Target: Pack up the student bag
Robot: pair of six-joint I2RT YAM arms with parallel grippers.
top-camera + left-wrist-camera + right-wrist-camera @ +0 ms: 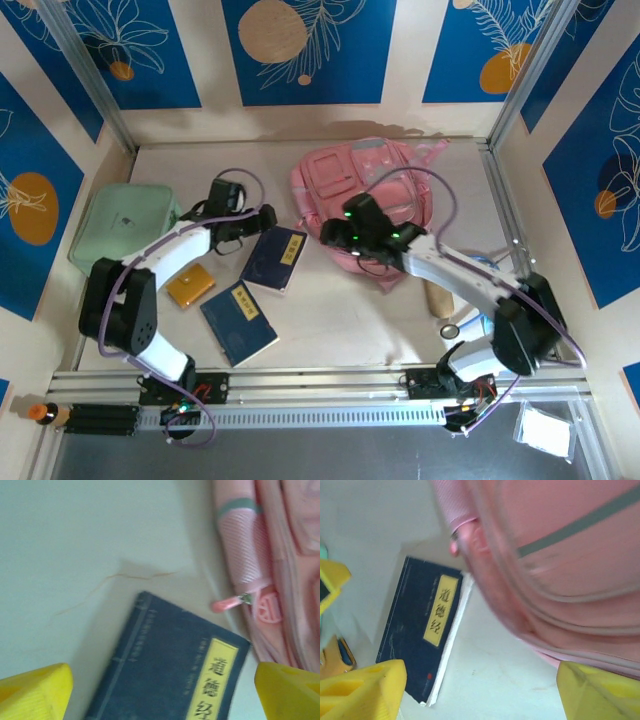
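From above: student bag (pixel 340 180) lying flat at the far middle of the table (pixel 330 320), pink, biggest thing there. Left gripper (pixel 262 222) just left of the bag, over the far end of a navy book (pixel 275 260). Right gripper (pixel 335 233) at the bag's near left corner, close to the same book's right side. Too small here to judge either pair of jaws. Nearer on the table, a second navy book (pixel 238 323); left of both books, a flat orange thing (pixel 190 285); at the far left, a mint-green case (pixel 125 225).

Left wrist view: left gripper (pixel 160 695) with jaws standing wide apart, one yellow fingertip (pixel 32 692) low at the left, the other low at the right, nothing clamped. Below and between them, the navy book (pixel 160 675), its yellow title strip with dark characters now readable. To the right, the student bag (pixel 280 540) seen close up: woven pink strap, a grey band, and a pink zip pull (pixel 227 603) hanging out towards the book's far corner. Bare table (pixel 75 540) to the left.

Right wrist view: right gripper (pixel 480 692) also spread wide and holding nothing, yellow fingertips (pixel 362 690) in the two lower corners, pale table (pixel 495 675) between them. Student bag (pixel 560 555) across the upper right, blurred, crossed by a grey stripe. Navy book (pixel 415 630) to the left, whole cover and white page edges in sight, its far corner close beside the bag. Sliver of the orange thing (pixel 335 657) at the left edge.
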